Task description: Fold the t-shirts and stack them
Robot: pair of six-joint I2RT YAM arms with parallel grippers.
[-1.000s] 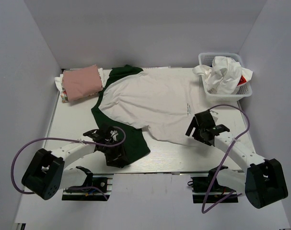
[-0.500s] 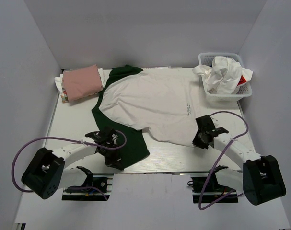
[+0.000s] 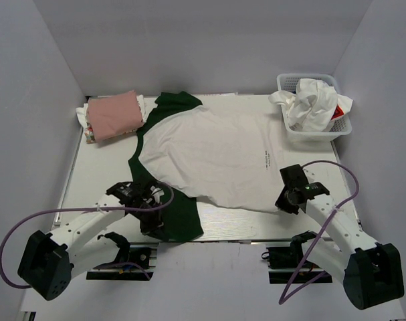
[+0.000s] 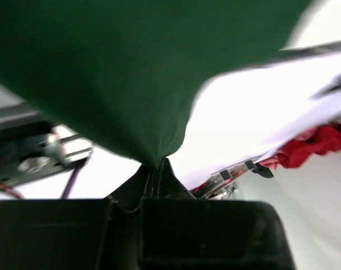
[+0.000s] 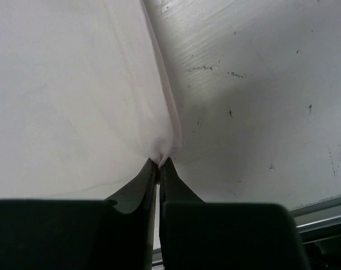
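A white t-shirt with dark green sleeves (image 3: 209, 150) lies spread across the table, black lettering near its right side. My left gripper (image 3: 151, 221) is shut on the near green sleeve (image 3: 179, 214); in the left wrist view the green cloth (image 4: 103, 73) is pinched at the fingertips of the left gripper (image 4: 157, 166). My right gripper (image 3: 285, 200) is shut on the shirt's white hem corner, seen pinched in the right wrist view (image 5: 160, 153). A folded pink shirt (image 3: 114, 114) tops a stack at the back left. More shirts (image 3: 313, 100) are crumpled in the basket.
The white mesh basket (image 3: 343, 130) stands at the back right corner. Grey walls close in the table on three sides. Both arm bases and purple cables sit along the near edge (image 3: 243, 231).
Both grippers have closed on the shirt and pulled toward the near edge. The near sleeve and hem have shifted closer with them.
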